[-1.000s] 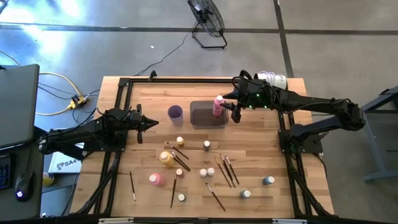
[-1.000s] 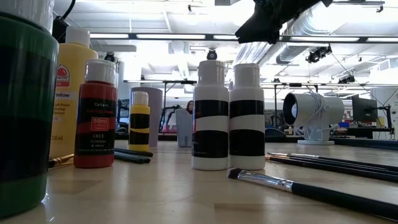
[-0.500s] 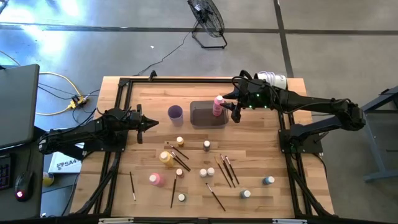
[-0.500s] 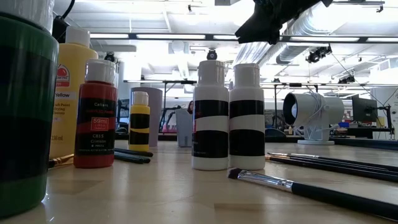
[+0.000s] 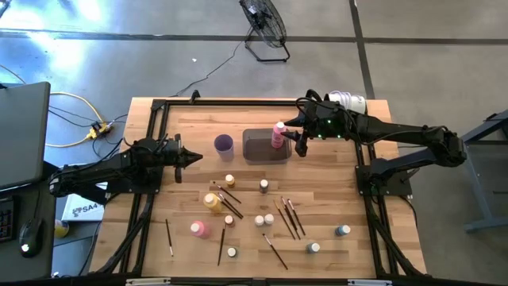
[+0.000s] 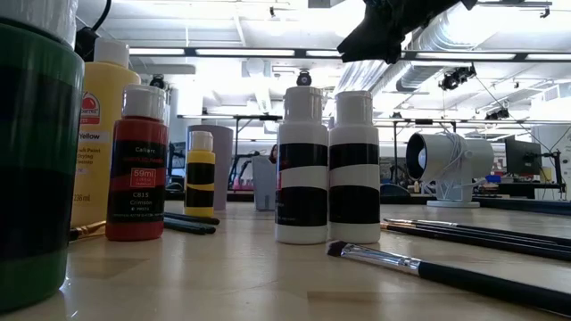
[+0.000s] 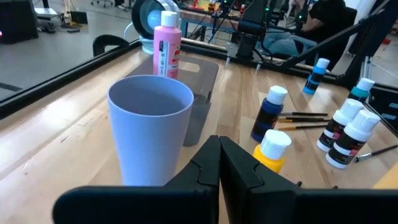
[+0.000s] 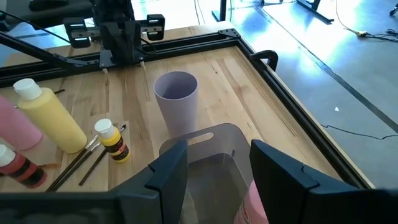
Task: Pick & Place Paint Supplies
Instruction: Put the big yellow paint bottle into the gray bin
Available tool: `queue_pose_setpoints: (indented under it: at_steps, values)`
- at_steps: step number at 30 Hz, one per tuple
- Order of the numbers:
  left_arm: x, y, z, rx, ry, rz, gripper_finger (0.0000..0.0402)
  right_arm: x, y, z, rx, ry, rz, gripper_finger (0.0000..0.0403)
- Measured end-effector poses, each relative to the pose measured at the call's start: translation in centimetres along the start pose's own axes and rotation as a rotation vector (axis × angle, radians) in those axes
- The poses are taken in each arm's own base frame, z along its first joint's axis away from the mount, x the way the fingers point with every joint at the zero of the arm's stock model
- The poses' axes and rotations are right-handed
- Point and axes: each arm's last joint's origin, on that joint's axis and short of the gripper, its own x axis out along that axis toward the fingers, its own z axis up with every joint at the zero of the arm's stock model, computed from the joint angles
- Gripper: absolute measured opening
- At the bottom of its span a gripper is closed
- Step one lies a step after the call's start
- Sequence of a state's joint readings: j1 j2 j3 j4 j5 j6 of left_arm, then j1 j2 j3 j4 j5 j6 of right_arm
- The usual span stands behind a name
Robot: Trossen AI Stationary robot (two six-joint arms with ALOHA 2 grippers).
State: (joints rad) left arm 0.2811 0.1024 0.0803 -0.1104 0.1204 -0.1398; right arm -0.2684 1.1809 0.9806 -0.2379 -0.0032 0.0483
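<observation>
The pink bottle (image 5: 279, 133) stands upright in the grey tray (image 5: 258, 149), at the tray's end nearest the right arm. It is a tall, slim squeeze bottle with a white cap, and the left wrist view shows a printed label on its front (image 7: 167, 45). The right gripper (image 5: 300, 143) hovers just beside it, at the tray's edge. From its own wrist view the two fingers (image 8: 169, 172) stand well apart over the tray's rim, with a bit of pink showing low between them; I cannot tell from here whether they touch the bottle.

Past the tray, farther from that gripper, stands the purple cup (image 5: 224, 144). The left gripper (image 5: 194, 157) points at the cup from the other side, its fingers pressed together on nothing.

The other supplies lie nearer the table's front edge than either gripper: a yellow bottle (image 5: 213, 202), a second pink bottle (image 5: 198, 229), several small white-capped bottles (image 5: 259, 219) and dark-handled brushes (image 5: 289, 218) scattered among them. The low view shows two of the black-and-white bottles (image 6: 302, 167) upright side by side, and a small red one (image 6: 136, 164).

Compared with a second ago, nothing has shifted: both arms, the pink bottle and all the loose pieces sit just where they were.
</observation>
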Motion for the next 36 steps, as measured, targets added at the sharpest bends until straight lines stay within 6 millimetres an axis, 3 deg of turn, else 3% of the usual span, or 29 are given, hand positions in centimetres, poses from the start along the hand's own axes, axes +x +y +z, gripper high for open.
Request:
queue_pose_setpoints:
  at_steps: [12, 17, 24, 30, 36]
  values:
    - [-0.2, -0.3, 1.6, 0.023, -0.164, -0.055, 0.0, -0.1, 0.1, -1.0, -0.017, 0.106, 0.034, 0.0165]
    - [-0.3, -0.4, 2.0, 0.025, -0.166, -0.049, 0.0, -0.1, 1.0, -1.2, -0.027, 0.128, 0.107, 0.016]
    - [-0.6, -0.7, 4.2, 0.103, -0.169, -0.038, 0.0, -0.4, 2.8, -1.5, -0.072, 0.143, 0.163, 0.0131]
    - [0.2, -0.7, 4.6, 0.1, -0.075, -0.047, 0.0, -0.6, 3.7, -1.8, -0.117, 0.166, 0.133, 0.0103]
    - [0.8, -1.3, 5.2, 0.129, -0.102, -0.241, 0.0, -0.6, 3.9, -1.9, -0.159, 0.166, 0.119, 0.0068]
